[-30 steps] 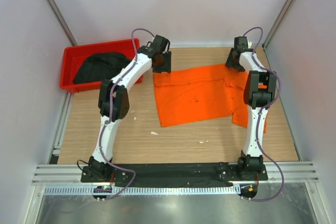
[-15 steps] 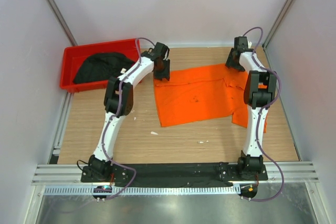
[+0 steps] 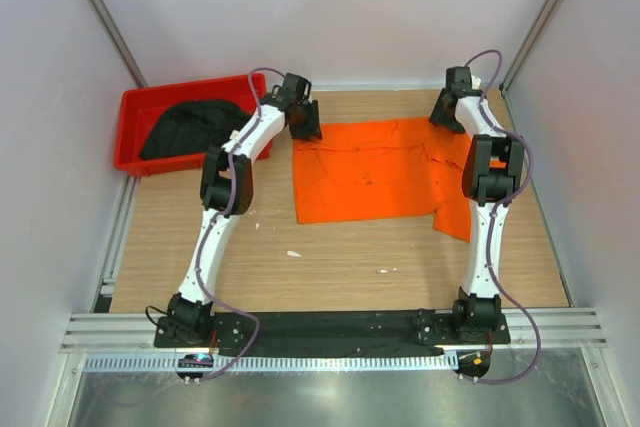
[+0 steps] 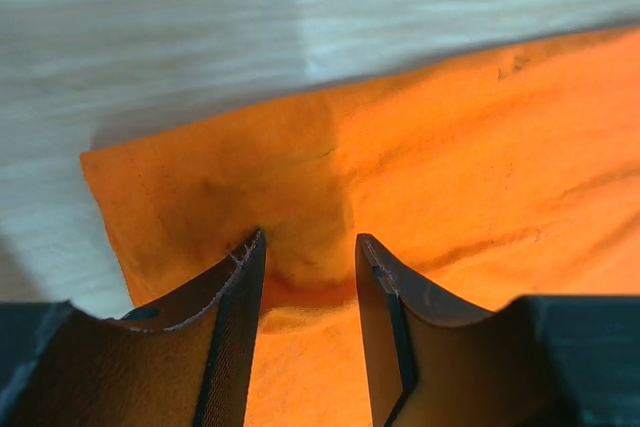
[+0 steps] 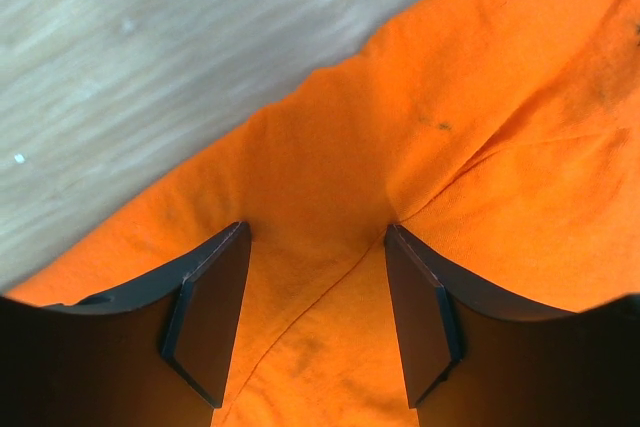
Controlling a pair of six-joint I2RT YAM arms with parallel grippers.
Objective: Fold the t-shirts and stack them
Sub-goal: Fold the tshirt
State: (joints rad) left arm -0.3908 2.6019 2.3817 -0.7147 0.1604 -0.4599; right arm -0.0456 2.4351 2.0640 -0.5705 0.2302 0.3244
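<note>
Orange t-shirt [image 3: 370, 172], gripped at one far corner: the left end effector [image 4: 305, 242] is clamped on a raised fold just inside the shirt's corner, and the right end effector [image 5: 315, 232] straddles a creased ridge near its edge. Between them the shirt lies spread over the wooden bench [image 3: 330, 257] in the upper middle of the overhead view, one part trailing under the right arm. The black t-shirt [image 3: 195, 127] sits heaped in a red bin [image 3: 135, 107] at upper left.

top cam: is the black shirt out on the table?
No, the black t-shirt lies bunched inside the red bin at the far left; only the orange t-shirt is on the table.
</note>
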